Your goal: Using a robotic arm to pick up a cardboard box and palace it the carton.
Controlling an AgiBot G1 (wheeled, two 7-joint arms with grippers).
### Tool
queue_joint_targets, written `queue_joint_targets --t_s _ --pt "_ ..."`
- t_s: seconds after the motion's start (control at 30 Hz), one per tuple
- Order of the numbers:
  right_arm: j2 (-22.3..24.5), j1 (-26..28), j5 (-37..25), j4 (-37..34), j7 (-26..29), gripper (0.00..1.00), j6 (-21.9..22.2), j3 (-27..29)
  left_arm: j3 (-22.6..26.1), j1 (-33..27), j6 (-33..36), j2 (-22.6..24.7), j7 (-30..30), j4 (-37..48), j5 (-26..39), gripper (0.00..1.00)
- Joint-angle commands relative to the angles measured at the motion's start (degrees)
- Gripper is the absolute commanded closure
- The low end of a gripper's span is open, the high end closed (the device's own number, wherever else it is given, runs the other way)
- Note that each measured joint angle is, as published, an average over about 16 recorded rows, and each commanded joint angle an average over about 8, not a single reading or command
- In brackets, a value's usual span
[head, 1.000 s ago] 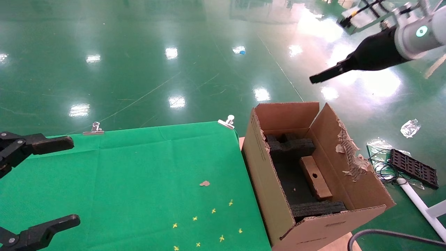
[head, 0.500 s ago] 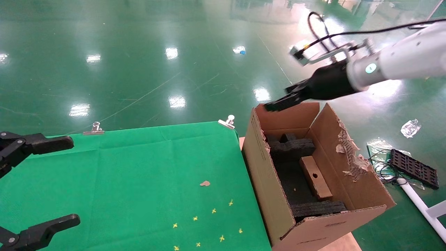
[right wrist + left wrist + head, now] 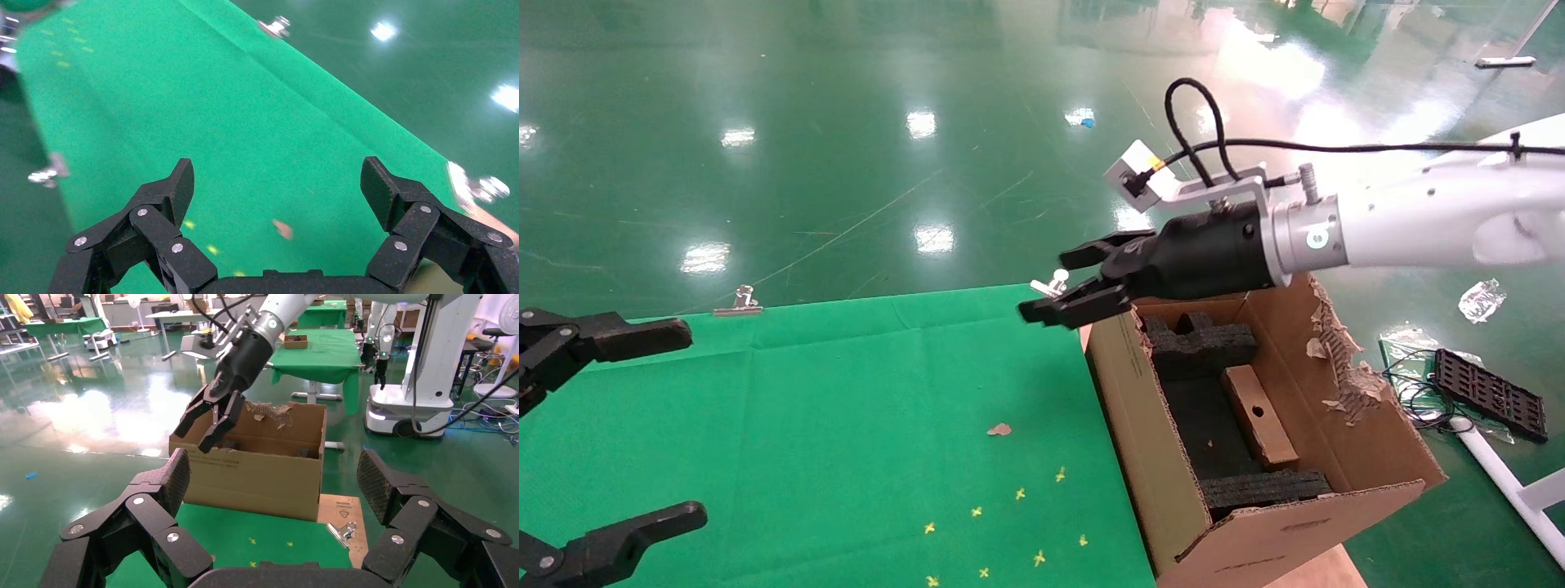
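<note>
The small cardboard box (image 3: 1258,415), with a round hole in its side, lies inside the carton (image 3: 1279,539) between black foam blocks (image 3: 1201,343). My right gripper (image 3: 1066,286) on the white arm is open and empty. It hovers over the carton's far left corner and the table's far right edge. In the right wrist view it (image 3: 278,184) looks down on green cloth. My left gripper (image 3: 692,423) is open and empty at the table's left side. The left wrist view shows the carton (image 3: 257,471) and the right gripper (image 3: 202,425) above its rim.
A green cloth (image 3: 846,392) covers the table, held by binder clips (image 3: 738,302) (image 3: 1052,285). A cardboard scrap (image 3: 999,429) and yellow marks (image 3: 1009,523) lie on it. On the floor to the right are a black tray (image 3: 1487,394), plastic wrap (image 3: 1479,300) and a white pole (image 3: 1508,482).
My right arm has swung down and to the left, from high at the right across the carton's far side to the table's far right corner. The left arm and the box have not moved.
</note>
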Motion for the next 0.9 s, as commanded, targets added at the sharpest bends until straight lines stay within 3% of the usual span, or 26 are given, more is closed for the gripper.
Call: queue_joint_targets --t_s 0.03,0.9 --pt "0.5 -2.2 0.9 2.1 -0.8 0.0 -0.6 2.7 0.0 0.0 0.0 0.0 0.0 0.0 0.0 0.0" --pt "6.6 -32.0 13.1 29.4 -11.8 0.0 -8.8 38.1 0.1 0.0 0.0 0.0 0.0 0.0 -0.1 0.0"
